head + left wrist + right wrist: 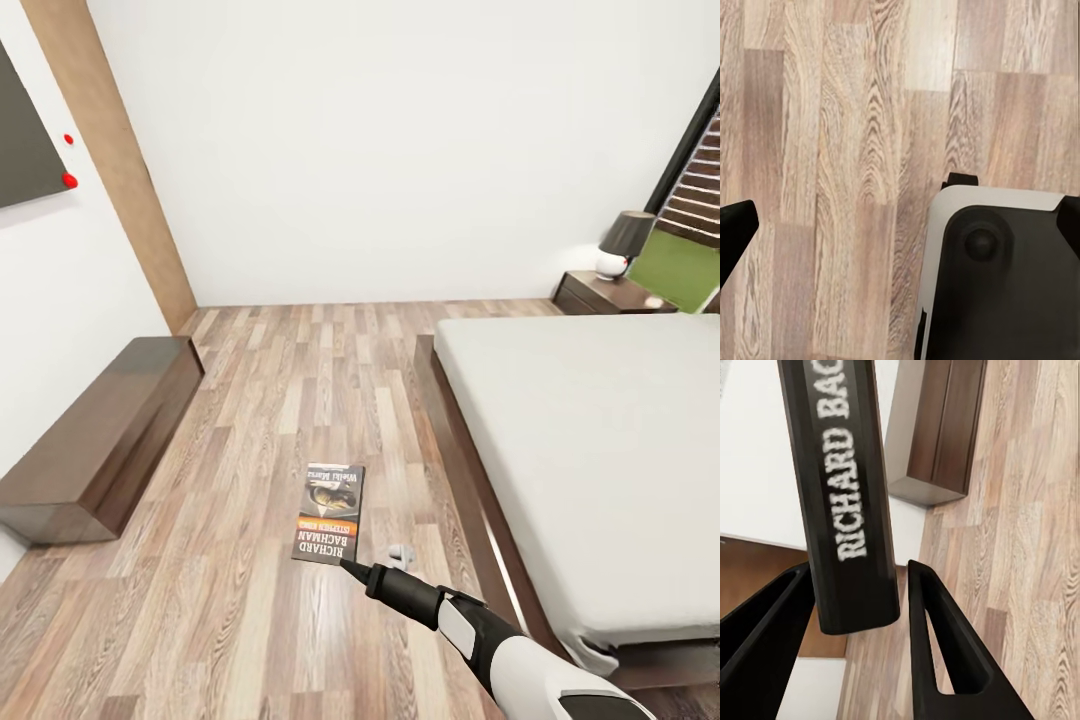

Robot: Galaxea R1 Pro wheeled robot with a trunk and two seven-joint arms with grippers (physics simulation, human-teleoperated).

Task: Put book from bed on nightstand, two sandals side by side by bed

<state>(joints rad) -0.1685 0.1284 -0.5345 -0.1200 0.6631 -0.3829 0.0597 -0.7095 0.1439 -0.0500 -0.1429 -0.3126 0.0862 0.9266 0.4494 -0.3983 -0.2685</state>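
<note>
In the head view the book (329, 514), dark with an orange band and white lettering, hangs over the wood floor just left of the bed (600, 430). My right gripper (350, 568) is shut on its near edge. The right wrist view shows the book (847, 510) between the two black fingers (945, 645), with "RICHARD BAC" readable. The nightstand (598, 294) stands at the far right beside the bed's head. My left gripper (900, 217) points down at bare floor, its fingertips (735, 225) spread wide with nothing between them. The sandals are out of view.
A long low dark-wood bench (100, 430) stands along the left wall. A lamp (622, 243) sits on the nightstand. Open floor (300, 380) lies between bench and bed. Part of the robot's white and black base (1005, 277) appears in the left wrist view.
</note>
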